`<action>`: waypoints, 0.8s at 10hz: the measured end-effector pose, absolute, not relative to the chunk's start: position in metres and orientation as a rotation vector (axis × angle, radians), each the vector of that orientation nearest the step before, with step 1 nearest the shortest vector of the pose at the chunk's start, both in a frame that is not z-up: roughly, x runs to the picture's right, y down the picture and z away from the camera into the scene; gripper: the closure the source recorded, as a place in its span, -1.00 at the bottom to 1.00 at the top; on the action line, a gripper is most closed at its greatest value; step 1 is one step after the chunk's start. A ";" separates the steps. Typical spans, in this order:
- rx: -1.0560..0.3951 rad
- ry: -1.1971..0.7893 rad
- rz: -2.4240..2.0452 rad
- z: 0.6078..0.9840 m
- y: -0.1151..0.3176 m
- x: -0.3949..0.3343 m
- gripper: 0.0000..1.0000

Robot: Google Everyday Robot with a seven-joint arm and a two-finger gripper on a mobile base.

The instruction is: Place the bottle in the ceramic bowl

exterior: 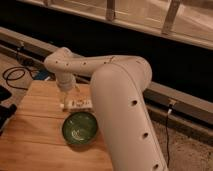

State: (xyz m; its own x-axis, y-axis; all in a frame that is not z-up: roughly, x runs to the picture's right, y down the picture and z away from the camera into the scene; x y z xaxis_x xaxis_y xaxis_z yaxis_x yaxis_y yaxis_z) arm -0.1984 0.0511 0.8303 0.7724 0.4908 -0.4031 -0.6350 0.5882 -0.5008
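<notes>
The small cream-white bottle (80,104) lies on its side on the wooden table (35,125), just behind the bowl. The glossy dark-green ceramic bowl (80,128) with pale swirl marks inside stands on the table in front of it. My gripper (65,103) hangs from the white arm, pointing down at the bottle's left end, well above the table. The arm's large white body (120,100) covers the table's right side.
A black cable (15,75) loops on the floor to the left of the table. A dark object (4,102) sits at the left edge. A low wall and rail (175,95) run behind. Gravel floor lies to the right.
</notes>
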 end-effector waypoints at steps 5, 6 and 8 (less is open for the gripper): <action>-0.731 0.297 0.661 0.862 0.081 -0.188 -0.30; -0.753 0.292 0.668 0.869 0.087 -0.185 -0.30; -0.799 0.281 0.680 0.887 0.101 -0.183 -0.30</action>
